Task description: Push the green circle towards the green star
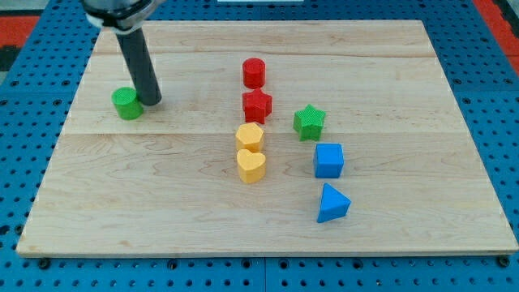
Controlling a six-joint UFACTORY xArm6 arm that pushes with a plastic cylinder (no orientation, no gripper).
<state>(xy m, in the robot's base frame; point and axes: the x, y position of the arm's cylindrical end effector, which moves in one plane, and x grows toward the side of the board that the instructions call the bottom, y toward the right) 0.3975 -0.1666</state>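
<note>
Green circle [126, 104]: small, light-looking rigid puck well left of the green star [309, 122]; rod tip [152, 103], fingerless, touches its right flank; best pushed from its far-left side.

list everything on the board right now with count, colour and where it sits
green circle: 1, green, view's left, upper part of board
green star: 1, green, right of centre
red cylinder: 1, red, centre top
red star: 1, red, just below the red cylinder
yellow hexagon: 1, yellow, centre
yellow heart: 1, yellow, just below the hexagon
blue cube: 1, blue, below the green star
blue triangle: 1, blue, below the cube
board: 1, pale wood, on blue pegboard
my tip: 1, dark rod, at the green circle's right side
</note>
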